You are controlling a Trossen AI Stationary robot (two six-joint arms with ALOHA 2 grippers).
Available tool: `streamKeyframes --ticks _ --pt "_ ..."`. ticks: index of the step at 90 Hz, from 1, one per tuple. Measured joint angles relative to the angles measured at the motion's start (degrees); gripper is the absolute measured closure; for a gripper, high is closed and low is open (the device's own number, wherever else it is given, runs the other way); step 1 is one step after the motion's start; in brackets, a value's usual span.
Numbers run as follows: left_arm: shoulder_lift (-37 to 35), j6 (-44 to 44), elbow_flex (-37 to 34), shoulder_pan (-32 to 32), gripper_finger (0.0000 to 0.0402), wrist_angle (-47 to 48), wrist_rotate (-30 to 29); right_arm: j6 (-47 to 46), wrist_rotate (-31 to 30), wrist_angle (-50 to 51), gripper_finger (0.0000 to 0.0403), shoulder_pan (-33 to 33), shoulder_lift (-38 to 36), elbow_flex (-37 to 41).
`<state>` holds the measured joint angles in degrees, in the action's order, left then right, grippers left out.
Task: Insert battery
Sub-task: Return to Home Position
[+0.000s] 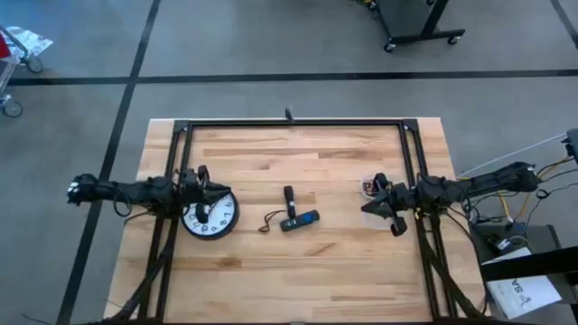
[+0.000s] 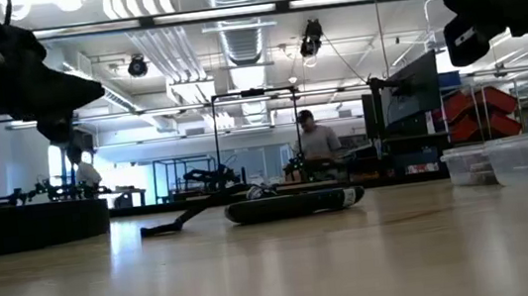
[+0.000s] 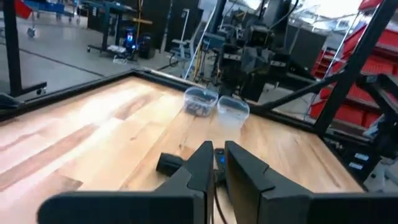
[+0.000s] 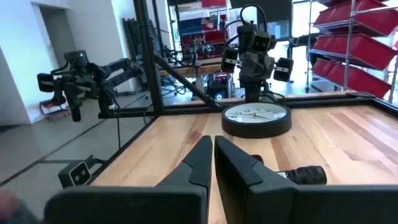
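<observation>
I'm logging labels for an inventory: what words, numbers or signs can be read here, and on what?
"SA": on the white box on the floor beside the table; the rest of the print is cut off.
Clock dial: numerals too small to read.
Black remote: no readable marking.
Transparent bins: no readable label.

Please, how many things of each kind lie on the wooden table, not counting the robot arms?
Wall clock: 1
Clear bins: 2
Black remote with blue end: 1
Other small black item: 1
Total: 5
</observation>
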<state>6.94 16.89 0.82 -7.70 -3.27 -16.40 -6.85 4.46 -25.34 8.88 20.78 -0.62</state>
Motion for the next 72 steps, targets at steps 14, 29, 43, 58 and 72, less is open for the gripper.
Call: streamKeyframes --ticks 14,29,43,58,72 --pt "2.16 -0.01 0.0 0.0 0.0379 0.05 0.0 0.0 0.01 0.03 0.04 0.0 0.0 0.0" --pt "4.43 -0.03 0.0 0.0 0.0379 -0.04 0.0 0.0 0.01 0.02 0.04 0.0 0.0 0.0" --pt "6.3 -0.02 0.0 0.0 0.0379 -0.09 0.02 0.0 0.01 0.02 0.04 0.0 0.0 0.0" --pt "8.03 -0.01 0.0 0.0 0.0379 -0.15 0.02 0.0 0.0 0.02 0.04 0.0 0.0 0.0" --pt "9.31 -0.01 0.0 0.0 0.0379 -0.15 0.02 0.0 0.0 0.02 0.04 0.0 0.0 0.0"
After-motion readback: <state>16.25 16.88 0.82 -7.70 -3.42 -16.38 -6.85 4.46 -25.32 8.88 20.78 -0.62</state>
